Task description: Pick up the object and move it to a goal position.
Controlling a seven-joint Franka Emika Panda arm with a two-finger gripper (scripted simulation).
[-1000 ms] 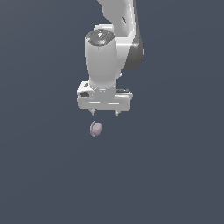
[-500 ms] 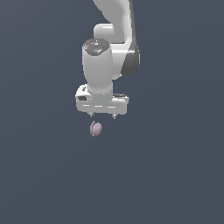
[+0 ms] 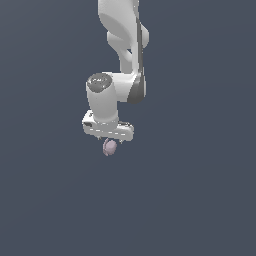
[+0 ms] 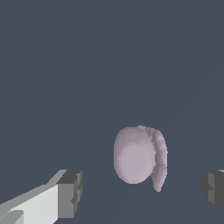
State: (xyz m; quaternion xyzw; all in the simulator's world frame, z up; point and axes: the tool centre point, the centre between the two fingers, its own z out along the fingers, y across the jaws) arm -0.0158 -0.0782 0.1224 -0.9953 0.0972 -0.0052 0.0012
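The object (image 3: 109,147) is a small pale pinkish-mauve lump lying on the dark grey floor. My white gripper (image 3: 111,140) hangs just above it, its short fingers reaching down to the lump's top. In the wrist view the object (image 4: 139,156) lies between the two grey fingertips (image 4: 70,193), with clear gaps on both sides. My gripper (image 4: 142,190) is open and holds nothing.
Only the flat dark grey floor (image 3: 200,200) surrounds the arm. The white arm (image 3: 127,45) rises from the gripper to the top of the exterior view.
My gripper has come down closer to the object and shifted slightly toward the exterior view's left. The object has stayed in place.
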